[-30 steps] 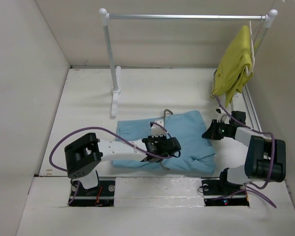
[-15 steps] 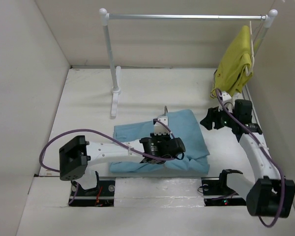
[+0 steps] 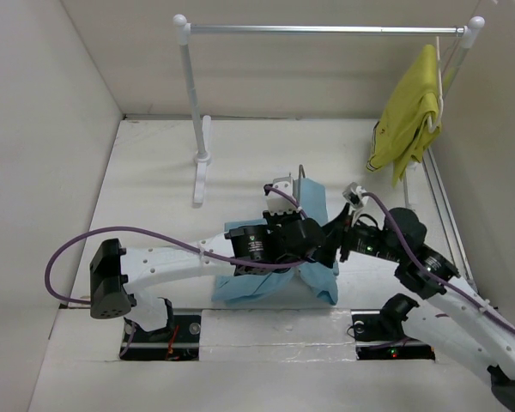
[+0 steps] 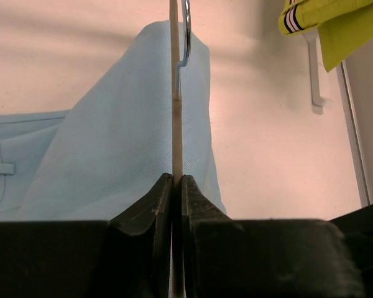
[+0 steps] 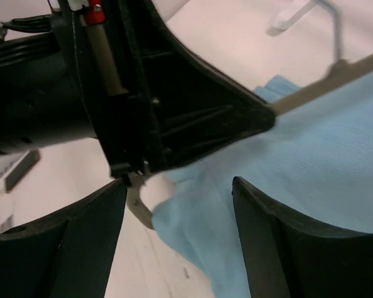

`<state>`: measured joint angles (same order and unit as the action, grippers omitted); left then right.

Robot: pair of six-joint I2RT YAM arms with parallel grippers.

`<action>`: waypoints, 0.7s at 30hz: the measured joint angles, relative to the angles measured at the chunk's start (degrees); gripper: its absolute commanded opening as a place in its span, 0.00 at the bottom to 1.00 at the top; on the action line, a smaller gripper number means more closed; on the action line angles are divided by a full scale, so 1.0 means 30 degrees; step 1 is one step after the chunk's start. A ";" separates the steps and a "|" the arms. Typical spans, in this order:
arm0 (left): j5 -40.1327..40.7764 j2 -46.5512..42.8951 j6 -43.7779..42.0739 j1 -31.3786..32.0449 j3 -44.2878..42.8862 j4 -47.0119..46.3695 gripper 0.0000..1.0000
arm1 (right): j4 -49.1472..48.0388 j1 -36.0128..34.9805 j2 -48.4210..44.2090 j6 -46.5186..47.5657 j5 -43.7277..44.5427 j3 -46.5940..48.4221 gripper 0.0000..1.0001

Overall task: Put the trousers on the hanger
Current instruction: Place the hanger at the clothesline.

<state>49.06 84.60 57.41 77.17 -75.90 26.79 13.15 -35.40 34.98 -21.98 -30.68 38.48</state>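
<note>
Two hands, one load.

Left hand (image 4: 177, 186): fingers clamped together on the hanger (image 4: 175, 124), which is held upright and edge-on, apparently so the cloth can drape over it.

Trousers (image 4: 118, 136): sky-blue, draped over the hanger, with the lower folds bunched on the desk (image 3: 154, 189) beneath the hanger.

Right hand (image 5: 179, 186): fingers apart and gripping nothing, just beside the hanger against the cloth. It is probably placed there to take over the hanger from the left hand.
</note>
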 measured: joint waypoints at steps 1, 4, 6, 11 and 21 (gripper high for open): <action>0.0102 0.0000 -0.0087 0.0000 -0.0007 -0.0197 0.00 | -0.0335 -0.0896 0.0313 -0.0590 0.0561 -0.0015 0.77; 0.0226 0.0007 -0.0306 0.0000 -0.0007 -0.0372 0.00 | -0.1195 -0.3002 0.1217 -0.1843 0.2004 -0.0015 0.80; 0.0240 0.0007 -0.0430 0.0000 -0.0007 -0.0561 0.00 | -0.1581 -0.4044 0.1683 -0.2579 0.2878 -0.0036 0.80; 0.0386 0.0146 -0.0903 0.0000 -0.0007 -0.1231 0.00 | -0.3825 -0.5268 0.2025 -0.4422 0.4160 -0.0998 0.79; -0.0423 -0.0168 -0.1275 -0.0007 0.1362 -0.3213 0.00 | -0.4226 -0.7278 0.1800 -0.6710 0.8633 -0.2310 0.75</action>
<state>47.79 84.09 53.58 77.14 -71.81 17.15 0.47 -57.23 40.38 -42.11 -4.78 31.55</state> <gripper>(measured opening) 0.031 0.704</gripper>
